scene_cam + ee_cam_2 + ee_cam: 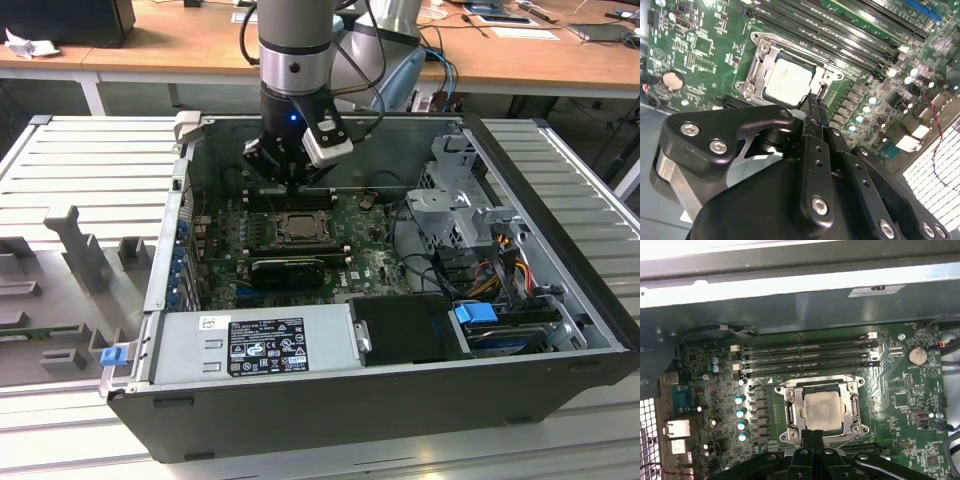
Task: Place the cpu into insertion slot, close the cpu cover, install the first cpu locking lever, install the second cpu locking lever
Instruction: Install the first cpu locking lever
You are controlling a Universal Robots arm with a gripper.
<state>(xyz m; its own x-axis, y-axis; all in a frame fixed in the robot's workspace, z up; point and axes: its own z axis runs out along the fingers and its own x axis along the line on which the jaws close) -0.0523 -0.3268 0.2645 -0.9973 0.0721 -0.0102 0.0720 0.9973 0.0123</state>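
- Lying open on the slatted table (60, 170), the computer case (400, 410) shows its green board; the power supply (255, 340) runs along the near wall in the exterior view.
- The claw (291, 188) hangs inside the case. In the second wrist view its fingers (812, 112) are pressed together, with nothing seen between them, and their tips are at the edge of the insertion slot (860, 429).
- The cpu (298, 228) sits in that slot, and its pale top shows through the opening of the cpu cover (756, 67), which appears to lie flat over it.
- Judgement: placing and covering look done, so a locking lever is the step in hand. Whether either lever is latched cannot be told.
- Such work calls for a narrow push at the slot's rim, clear of the chip.
- The drive cage (455, 195) stands well apart, toward the exterior view's right.
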